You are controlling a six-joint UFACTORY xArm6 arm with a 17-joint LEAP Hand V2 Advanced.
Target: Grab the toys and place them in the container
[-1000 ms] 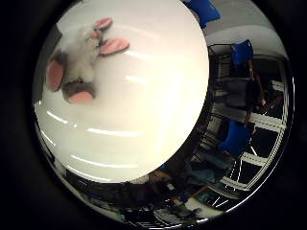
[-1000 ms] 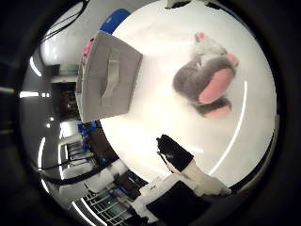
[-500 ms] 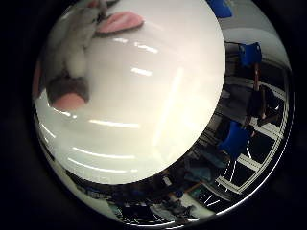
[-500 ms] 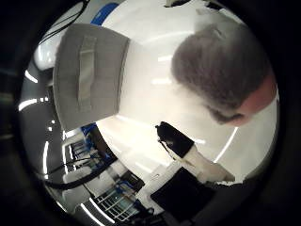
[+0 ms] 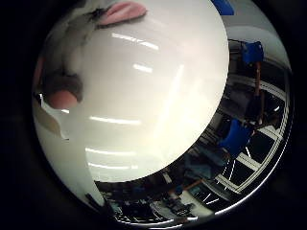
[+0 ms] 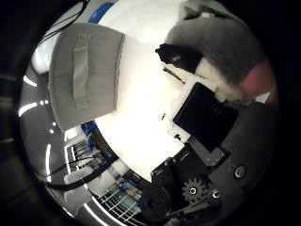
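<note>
Close against the palm, the hand (image 6: 207, 136) has its black and white fingers (image 6: 181, 55) bent in toward the grey stuffed toy (image 6: 221, 47), a dark fingertip touching its fur, though I cannot tell whether they have truly closed round it or are only starting to. The toy, with its pink ear (image 5: 122, 12) and pink foot (image 5: 60, 98), lies on the white tabletop (image 5: 153, 96) right under the palm. To my eye the step in hand is the grasp, and doing it well means curling the fingers round the plump body rather than a floppy ear, gathering enough fur that it won't slip, then lifting straight up before swinging over to the grey fabric container (image 6: 84, 73), which sits near on the same tabletop. Much of the toy is cut off at the edge of both views, its face is not visible, and the inside of the container is hidden, so what lies in it is unknown.
</note>
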